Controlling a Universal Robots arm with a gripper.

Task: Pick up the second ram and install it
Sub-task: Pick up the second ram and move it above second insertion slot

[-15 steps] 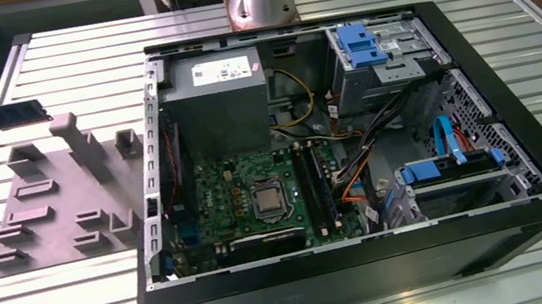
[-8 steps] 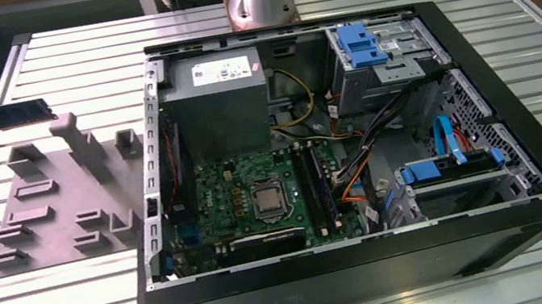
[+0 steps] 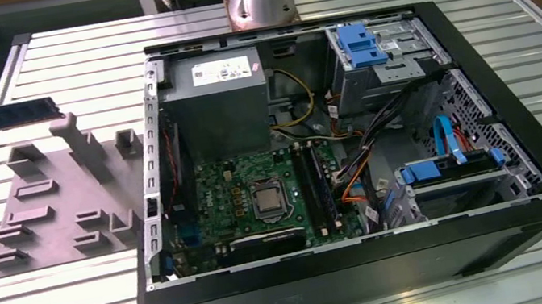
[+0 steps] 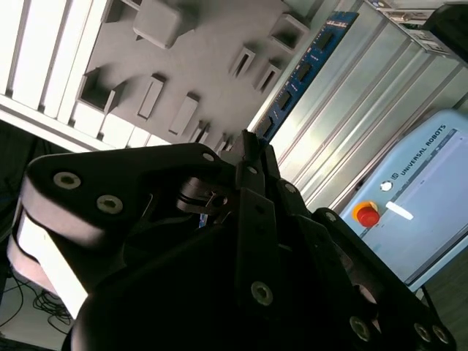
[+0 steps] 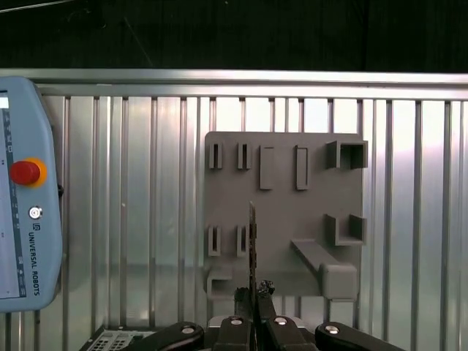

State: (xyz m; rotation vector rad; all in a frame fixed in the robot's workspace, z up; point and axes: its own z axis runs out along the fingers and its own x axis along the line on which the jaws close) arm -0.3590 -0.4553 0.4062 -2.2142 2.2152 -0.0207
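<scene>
One open computer case holds a motherboard, grey power supply and blue drive caddies. My gripper pinches the second ram, a slim dark board seen edge-on, blue, by the grey fixture, at ten o'clock from the case in the exterior view.

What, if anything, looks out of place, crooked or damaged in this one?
Nothing stands out. The hand grips the memory stick squarely, near the grey holder plate. The computer case lies open on the table, with no visible damage.
</scene>
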